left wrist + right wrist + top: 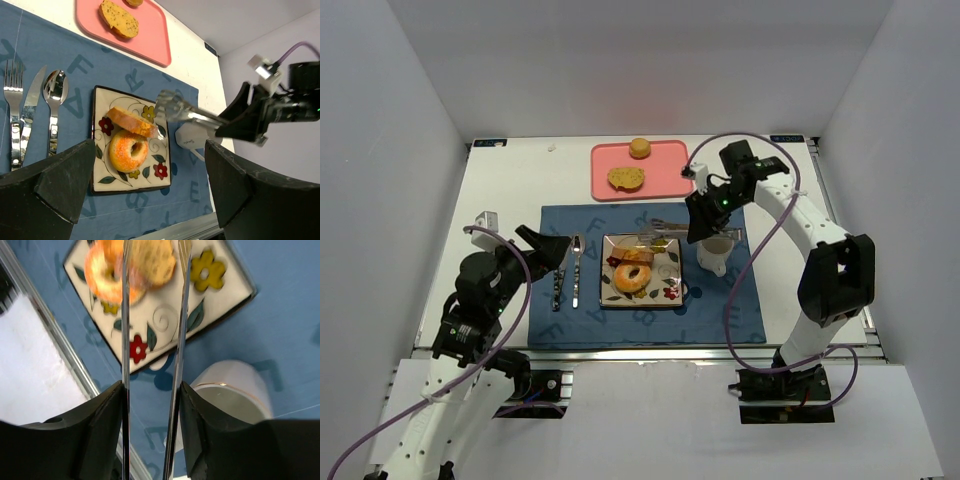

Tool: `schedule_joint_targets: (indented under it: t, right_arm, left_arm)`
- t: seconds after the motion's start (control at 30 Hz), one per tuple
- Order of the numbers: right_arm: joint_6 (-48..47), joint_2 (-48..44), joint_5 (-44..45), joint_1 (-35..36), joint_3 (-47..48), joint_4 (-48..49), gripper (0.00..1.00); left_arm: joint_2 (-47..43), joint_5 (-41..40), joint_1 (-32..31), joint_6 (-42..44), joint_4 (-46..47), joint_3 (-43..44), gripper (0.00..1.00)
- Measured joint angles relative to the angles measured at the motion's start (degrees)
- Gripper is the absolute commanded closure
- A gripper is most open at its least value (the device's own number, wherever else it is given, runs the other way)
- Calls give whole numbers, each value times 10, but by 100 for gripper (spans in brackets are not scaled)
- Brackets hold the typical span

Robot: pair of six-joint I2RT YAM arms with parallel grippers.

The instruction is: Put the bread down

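We judge the toast slice (131,121) placed against the bagel (128,150) on the floral plate (669,262), our right tool (704,226) clamping spread tongs (665,232) over it, left tool (548,246) released; next, lift clear toward the far pink tray (665,170).

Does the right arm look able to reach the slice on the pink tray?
Probably yes: the right gripper holds tongs over the plate, and the slice lies on the pink tray just beyond, nothing between.

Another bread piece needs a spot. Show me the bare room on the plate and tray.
Free: the pink tray's right half, beside the slice; the plate's right strip, toward the mug. Crowded: plate's left, with bagel, toast and the tongs' tips.
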Motion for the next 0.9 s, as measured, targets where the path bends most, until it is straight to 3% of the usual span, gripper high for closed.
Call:
schedule_joint_targets:
  t: [0.27, 0.6, 0.9]
  right_arm:
    - [56, 35, -7, -27, 111, 20, 53]
    - [224, 245, 30, -36, 271, 131, 53]
    - [306, 317, 47, -38, 310, 176, 52]
  left_arm:
    - [-6, 0, 0, 0, -10, -4, 2]
    - [16, 0, 0, 0, -10, -4, 2]
    - [24, -1, 0, -8, -9, -4, 2]
